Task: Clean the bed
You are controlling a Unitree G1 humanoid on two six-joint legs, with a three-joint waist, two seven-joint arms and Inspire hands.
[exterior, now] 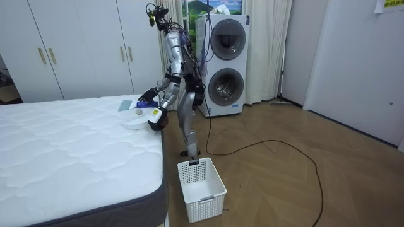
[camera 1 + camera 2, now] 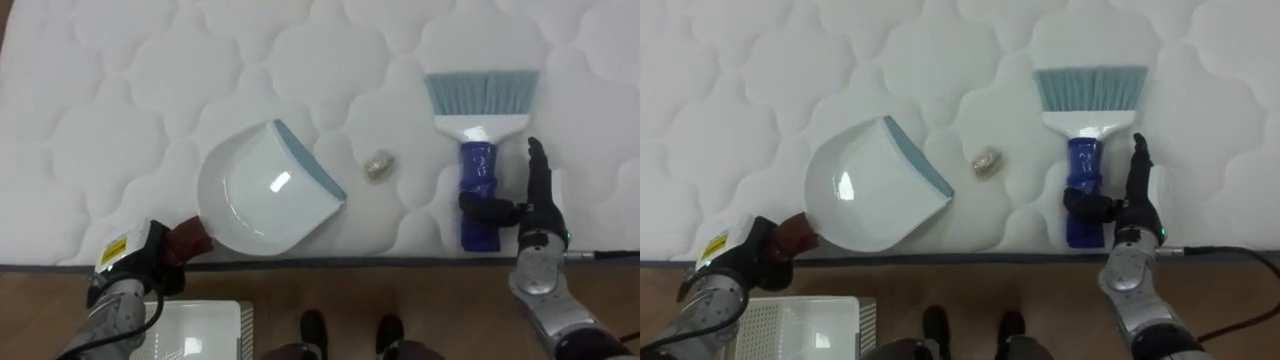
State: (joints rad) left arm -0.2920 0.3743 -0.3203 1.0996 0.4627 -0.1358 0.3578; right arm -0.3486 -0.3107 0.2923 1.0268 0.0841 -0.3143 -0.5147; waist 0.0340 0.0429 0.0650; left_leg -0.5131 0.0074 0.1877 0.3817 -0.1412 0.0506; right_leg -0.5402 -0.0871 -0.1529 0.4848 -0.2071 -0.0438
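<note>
We see robot standing at long side of mattress (image 2: pixel 100 100), leaning over it. Left hand (image 2: pixel 140 262) clamped on brown handle of dustpan (image 2: pixel 265 195). Pan lies flat on mattress, its mouth facing crumpled scrap (image 2: pixel 377 165), which sits near lip, not touching. Right of scrap we note brush (image 2: pixel 480 120), bristles pointing away from robot. Right hand (image 2: pixel 537 205) just beside blue handle, fingers straight, thumb laid against handle. White basket (image 1: pixel 201 183) on floor by robot's feet.
</note>
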